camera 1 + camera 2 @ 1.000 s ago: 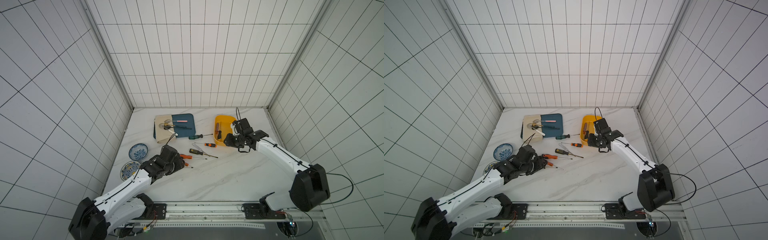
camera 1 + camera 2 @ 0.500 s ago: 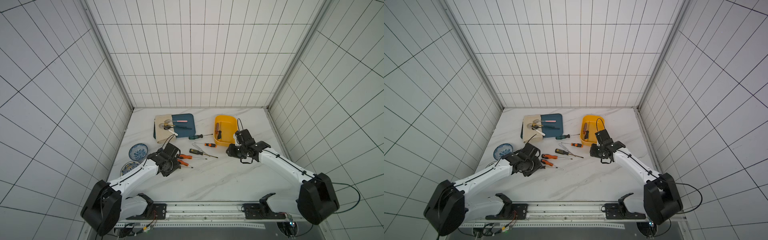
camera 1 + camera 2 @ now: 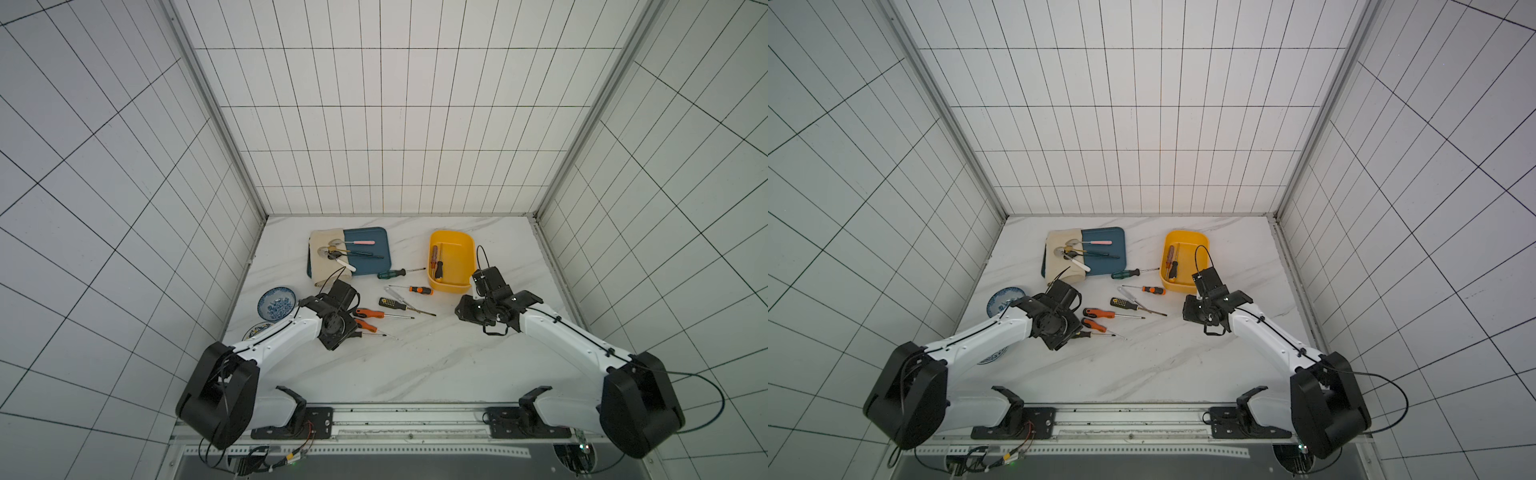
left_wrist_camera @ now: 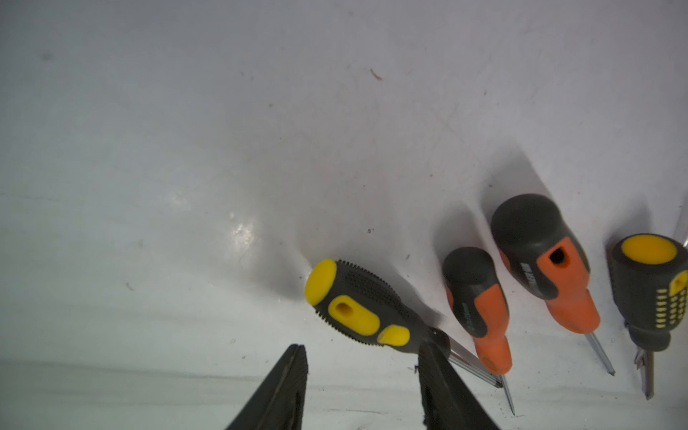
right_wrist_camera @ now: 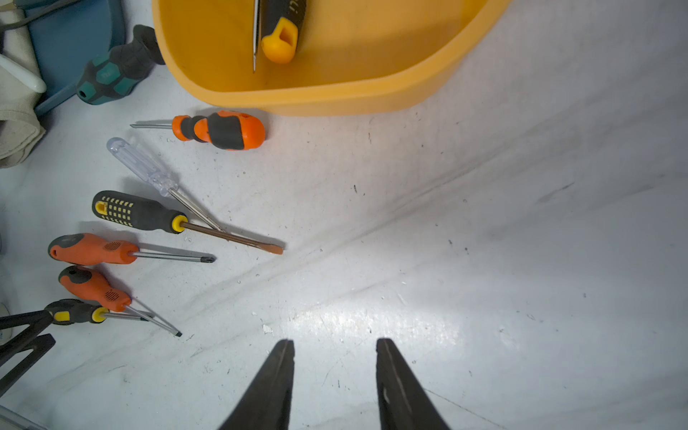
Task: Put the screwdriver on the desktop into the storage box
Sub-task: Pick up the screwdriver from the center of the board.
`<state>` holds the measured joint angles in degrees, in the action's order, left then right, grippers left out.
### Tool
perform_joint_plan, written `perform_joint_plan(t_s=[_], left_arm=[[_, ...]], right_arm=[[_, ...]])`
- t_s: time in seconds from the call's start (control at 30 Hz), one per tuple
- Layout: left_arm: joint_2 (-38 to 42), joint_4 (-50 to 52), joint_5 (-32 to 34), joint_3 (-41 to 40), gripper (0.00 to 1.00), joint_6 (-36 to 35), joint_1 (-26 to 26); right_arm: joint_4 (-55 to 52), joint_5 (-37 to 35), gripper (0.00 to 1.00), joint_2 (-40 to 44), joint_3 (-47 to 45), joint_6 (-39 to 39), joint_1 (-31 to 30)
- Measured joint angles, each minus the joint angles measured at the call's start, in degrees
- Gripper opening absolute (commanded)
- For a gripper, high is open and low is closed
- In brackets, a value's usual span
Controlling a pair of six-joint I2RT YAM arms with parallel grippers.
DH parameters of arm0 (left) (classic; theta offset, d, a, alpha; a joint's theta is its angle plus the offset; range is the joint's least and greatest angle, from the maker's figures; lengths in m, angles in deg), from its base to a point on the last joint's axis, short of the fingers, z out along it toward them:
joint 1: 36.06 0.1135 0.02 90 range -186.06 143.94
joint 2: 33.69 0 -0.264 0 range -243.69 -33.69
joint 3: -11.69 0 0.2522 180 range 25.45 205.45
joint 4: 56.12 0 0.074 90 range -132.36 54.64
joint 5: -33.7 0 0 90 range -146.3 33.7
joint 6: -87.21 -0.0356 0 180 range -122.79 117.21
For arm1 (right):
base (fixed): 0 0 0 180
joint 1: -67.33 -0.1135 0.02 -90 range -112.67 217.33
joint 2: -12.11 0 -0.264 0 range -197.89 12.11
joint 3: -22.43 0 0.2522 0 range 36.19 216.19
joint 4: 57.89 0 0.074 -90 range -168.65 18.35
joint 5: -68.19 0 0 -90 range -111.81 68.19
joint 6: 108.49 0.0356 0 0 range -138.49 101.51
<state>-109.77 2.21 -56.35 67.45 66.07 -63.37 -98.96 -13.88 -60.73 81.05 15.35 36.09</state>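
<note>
The yellow-orange storage box [image 3: 464, 249] [image 5: 335, 95] stands at the back right of the white desktop [image 3: 415, 361], with two screwdrivers [image 3: 436, 262] lying inside. Several screwdrivers lie loose left of it. The nearest is a black-and-yellow screwdriver [image 4: 357, 309] [image 5: 74, 312]. My left gripper [image 4: 361, 348] is open right at that screwdriver, with one finger [image 4: 428, 357] over its neck and nothing between the jaws. Beside it lie two orange-handled ones [image 4: 476, 305] [image 4: 543, 260]. My right gripper [image 5: 335, 341] is open over bare desktop in front of the box.
A green-handled screwdriver [image 3: 392, 273], a short orange one [image 3: 420, 290], a clear-handled one [image 5: 145, 167] and a black-yellow one [image 3: 390, 303] lie mid-table. The dark blue tray [image 3: 376, 266] with spoons and a cloth [image 3: 322, 266] sits at the back. A patterned bowl [image 3: 276, 301] stands left.
My right gripper has drawn back from the storage box toward the front of the desktop. My left arm has settled lower at the handles of the nearest screwdrivers.
</note>
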Motion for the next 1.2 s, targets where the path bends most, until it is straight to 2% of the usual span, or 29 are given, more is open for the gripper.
perform_joint_plan(t_s=[0.67, 0.97, 1.2], left_arm=[[-6.4, -1.9, 0.0, 0.9, 0.54, 0.7, 3.1], [-7.1, -3.0, -0.1, 0.2, 0.45, 1.2, 3.3], [-5.4, -3.4, -0.2, -1.3, 0.35, 1.4, 3.5]], right_arm=[[1.4, -0.2, 0.4, 0.0, -2.2, 0.9, 0.0], [1.9, -0.9, 0.4, 0.7, -2.6, 1.4, 0.0], [2.4, -1.0, 0.4, 0.7, -3.2, 1.8, 0.0]])
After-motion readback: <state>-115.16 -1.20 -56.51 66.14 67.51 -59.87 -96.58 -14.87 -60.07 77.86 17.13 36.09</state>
